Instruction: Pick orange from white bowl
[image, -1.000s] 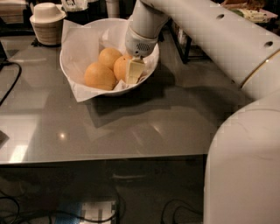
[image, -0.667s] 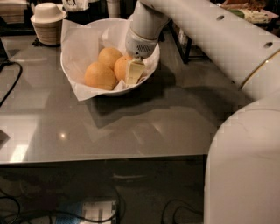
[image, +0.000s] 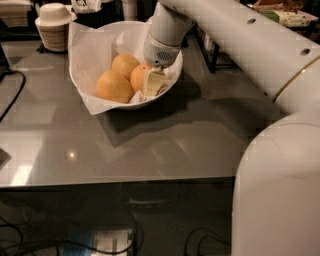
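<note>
The orange (image: 138, 78) sits in the white bowl (image: 155, 101), on crumpled paper lining (image: 90, 55) and touching two paler fruits (image: 114, 86), not yet lifted. The robot's gripper (image: 152, 84) is down inside the bowl, against the orange's side away from those fruits; whether it has clamped the fruit cannot be told. The reach looks done; securing and lifting clear above the grey table (image: 150, 145) remain.
</note>
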